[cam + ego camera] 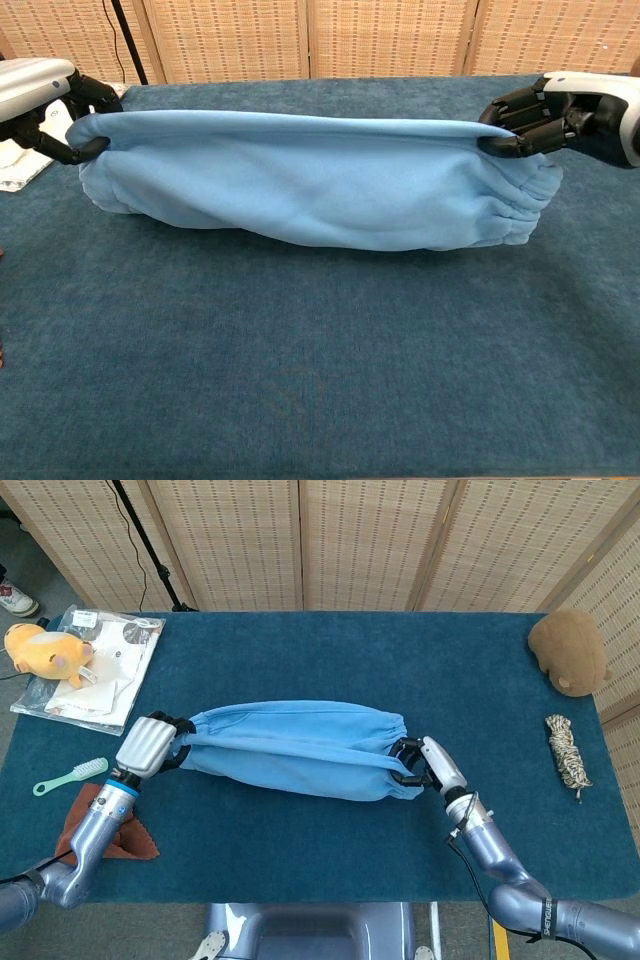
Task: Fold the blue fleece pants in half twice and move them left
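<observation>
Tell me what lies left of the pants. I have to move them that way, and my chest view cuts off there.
Observer: A mint-green brush lies on the table left of the pants, out past your left hand.
Operator: Anything nearer the front edge?
Observer: A brown cloth lies just in front of the brush, partly under the left forearm.
Operator: And further back?
Observer: A clear packet sits at the far left corner, with an orange plush toy at its left edge.
</observation>
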`<state>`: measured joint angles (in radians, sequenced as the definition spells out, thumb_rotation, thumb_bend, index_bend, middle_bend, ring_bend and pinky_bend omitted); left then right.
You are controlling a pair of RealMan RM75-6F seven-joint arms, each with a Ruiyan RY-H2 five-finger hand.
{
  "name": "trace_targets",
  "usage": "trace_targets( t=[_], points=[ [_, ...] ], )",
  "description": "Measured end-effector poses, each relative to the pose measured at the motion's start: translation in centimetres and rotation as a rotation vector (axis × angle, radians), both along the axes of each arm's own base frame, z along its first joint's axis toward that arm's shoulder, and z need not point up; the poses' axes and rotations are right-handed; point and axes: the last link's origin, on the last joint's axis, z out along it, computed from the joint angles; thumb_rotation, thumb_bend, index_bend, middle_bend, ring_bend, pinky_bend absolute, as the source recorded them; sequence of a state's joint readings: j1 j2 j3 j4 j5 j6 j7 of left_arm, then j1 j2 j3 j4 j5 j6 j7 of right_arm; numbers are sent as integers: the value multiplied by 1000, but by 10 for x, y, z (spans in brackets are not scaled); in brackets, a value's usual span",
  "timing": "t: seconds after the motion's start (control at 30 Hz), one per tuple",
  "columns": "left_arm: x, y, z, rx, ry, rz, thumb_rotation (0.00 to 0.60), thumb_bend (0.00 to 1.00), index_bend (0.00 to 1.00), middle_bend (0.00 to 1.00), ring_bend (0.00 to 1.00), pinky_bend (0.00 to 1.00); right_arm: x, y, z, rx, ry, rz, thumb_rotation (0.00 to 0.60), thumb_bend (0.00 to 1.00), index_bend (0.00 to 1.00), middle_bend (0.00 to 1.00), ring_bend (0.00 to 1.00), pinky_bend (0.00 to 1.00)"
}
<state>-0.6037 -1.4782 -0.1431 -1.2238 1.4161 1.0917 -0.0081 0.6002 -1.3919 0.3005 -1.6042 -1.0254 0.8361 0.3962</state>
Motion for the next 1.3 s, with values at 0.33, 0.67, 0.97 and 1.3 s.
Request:
trace_targets(
  t=[0.33,0.67,0.97,1.3],
  points=[
    [-2,29,-1,27,22,59,600,462,696,559,519,376,-2,-40,-2,-22,53,-39,600,533,689,482,475,513],
    [0,50,-17,23,79,77,600,450,680,559,497,376,-2,-65,-12,56,3,-109,600,533,689,482,475,513],
    [1,65,-26,32,113,102,600,436,583,446,376,319,-15,-88,-19,-4,49,-133,600,536,681,474,471,509],
    [-2,68,-28,19,191,122,600,416,1,0,0,21,-15,-91,-19,-91,192,44,600,0,126,0,0,71]
  ],
)
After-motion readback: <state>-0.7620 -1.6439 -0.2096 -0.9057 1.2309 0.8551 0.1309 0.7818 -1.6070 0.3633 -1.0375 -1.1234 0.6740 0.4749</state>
